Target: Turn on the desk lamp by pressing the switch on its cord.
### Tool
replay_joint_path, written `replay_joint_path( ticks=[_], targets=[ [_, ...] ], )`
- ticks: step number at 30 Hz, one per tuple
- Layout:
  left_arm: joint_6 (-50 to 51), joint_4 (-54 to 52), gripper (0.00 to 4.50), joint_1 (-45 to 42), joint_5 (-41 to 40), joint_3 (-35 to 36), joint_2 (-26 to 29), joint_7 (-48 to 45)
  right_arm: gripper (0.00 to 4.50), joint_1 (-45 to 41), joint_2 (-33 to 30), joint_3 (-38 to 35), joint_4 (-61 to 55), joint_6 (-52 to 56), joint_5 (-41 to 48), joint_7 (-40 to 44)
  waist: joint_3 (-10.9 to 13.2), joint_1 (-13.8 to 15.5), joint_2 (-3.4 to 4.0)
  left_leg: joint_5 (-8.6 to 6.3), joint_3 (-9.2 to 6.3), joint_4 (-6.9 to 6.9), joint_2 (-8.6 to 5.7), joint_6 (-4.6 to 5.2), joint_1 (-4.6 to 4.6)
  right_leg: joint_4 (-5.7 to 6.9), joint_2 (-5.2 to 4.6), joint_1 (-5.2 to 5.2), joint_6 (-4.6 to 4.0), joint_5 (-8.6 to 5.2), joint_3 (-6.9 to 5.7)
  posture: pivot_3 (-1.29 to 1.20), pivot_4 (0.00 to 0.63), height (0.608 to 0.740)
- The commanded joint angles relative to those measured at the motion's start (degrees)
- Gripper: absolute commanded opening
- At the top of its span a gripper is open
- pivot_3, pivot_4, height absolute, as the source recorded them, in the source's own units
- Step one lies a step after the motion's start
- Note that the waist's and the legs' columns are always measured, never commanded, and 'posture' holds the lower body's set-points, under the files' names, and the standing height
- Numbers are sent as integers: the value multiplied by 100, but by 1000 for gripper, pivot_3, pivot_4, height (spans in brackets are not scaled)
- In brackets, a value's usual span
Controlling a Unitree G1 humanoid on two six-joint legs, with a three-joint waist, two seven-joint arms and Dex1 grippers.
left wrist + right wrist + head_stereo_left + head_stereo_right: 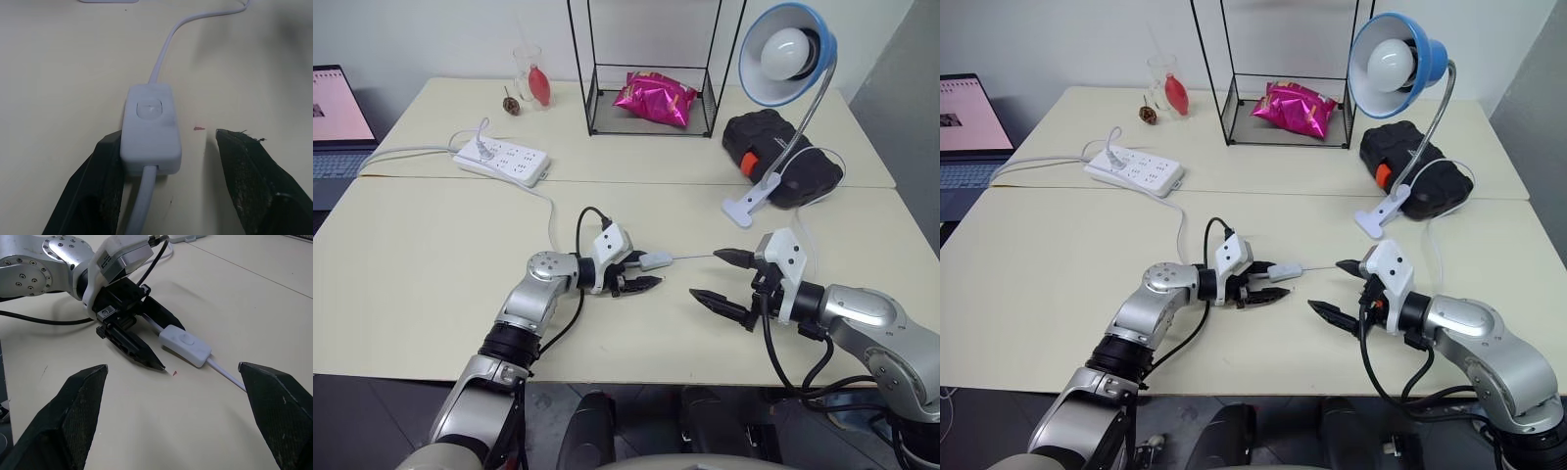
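My left gripper stands part-open around the small flat white oblong inline switch, gripping nothing: in the left wrist view one black finger lies against the switch's side while the other stands clear across a bare strip of the cream table top. The switch lies flat on the table between my two grippers, right at the left one's fingertips and well nearer to it than to my right gripper, whose fingers are spread wide, empty, pointing toward the switch from the other side. Its long axis runs along the line my left gripper points, with the thin white cord leaving its far end and also trailing back between my fingers; the rocker button faces up, on the half of the body farther from my wrist. The desk lamp with its round blue shade, silver gooseneck and white clip base stands further back to my right, bulb apparently unlit. I judge the press still to be made, and that it must come down on that button from above, since closing sideways would only pinch the casing.
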Motion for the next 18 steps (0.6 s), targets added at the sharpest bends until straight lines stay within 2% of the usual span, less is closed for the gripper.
replay_joint_path(
  ticks=[1, 5, 9, 13, 15, 18],
  targets=[
    [-83, 96, 2925, -57, 117, 51, 100, 121, 4500, -76, -50, -56, -148, -95, 51, 36, 0, 0, 0, 0, 0, 0, 0, 0, 0, 0, 0, 0, 0, 0, 0, 0, 150, 740],
    [-104, 180, 2925, -102, 114, 108, 117, 137, 4500, -78, -80, -38, -135, -118, 23, 66, 0, 0, 0, 0, 0, 0, 0, 0, -1, 0, 0, 0, 0, 0, 0, 0, 150, 740],
    [-94, 253, 2346, -154, 65, 164, 110, 168, 4500, -63, -99, -20, -117, -152, -4, 91, 0, -4, 0, 0, -1, 0, 1, 0, 0, 0, 2, 0, 0, 0, 1, 0, 150, 740],
    [-49, 273, 1409, -190, 3, 181, 93, 174, 4500, -28, -114, 1, -114, -188, -39, 111, 0, -5, 0, 0, -1, -1, 2, 0, -1, -1, 3, -1, 0, 0, 0, 0, 150, 740],
    [-48, 268, 1139, -192, 1, 174, 82, 166, 4500, -16, -120, 9, -117, -203, -44, 111, 0, -5, 0, 0, -1, -2, 2, 0, -2, -2, 3, -2, -1, -1, 0, 0, 150, 740],
    [-46, 246, 1109, -185, -2, 164, 66, 160, 4500, 0, -127, 20, -121, -224, -58, 105, 0, -5, 0, 0, -2, -3, 2, 0, -3, -3, 3, -2, -2, -1, 0, 0, 150, 740]
  ],
)
